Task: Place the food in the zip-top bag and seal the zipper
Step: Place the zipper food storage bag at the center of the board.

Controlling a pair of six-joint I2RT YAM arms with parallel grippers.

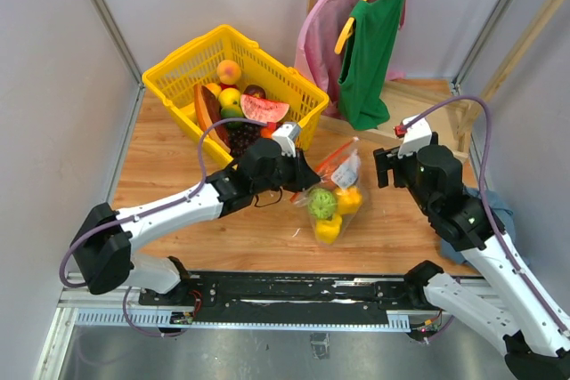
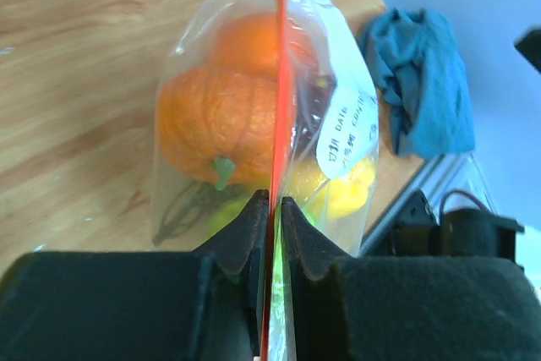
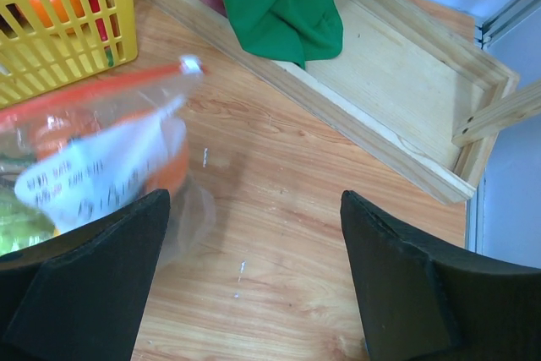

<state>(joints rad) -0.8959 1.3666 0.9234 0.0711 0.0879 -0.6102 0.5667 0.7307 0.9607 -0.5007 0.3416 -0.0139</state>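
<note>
Inside the clamped left claw [image 2: 270, 209], the zipper [image 2: 277, 82]; right claw [image 3: 254, 209] wide, beside the zip-top bag [image 3: 101, 158]

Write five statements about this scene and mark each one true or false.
1. The left end effector is shut on the zipper. True.
2. The right end effector grips the zip-top bag. False: it stands open, clamping nothing.
3. The zip-top bag is empty. False: food shows inside it.
4. The yellow basket holds fruit. True.
5. The green garment lies flat on the table. False: it hangs from a hanger.
</note>
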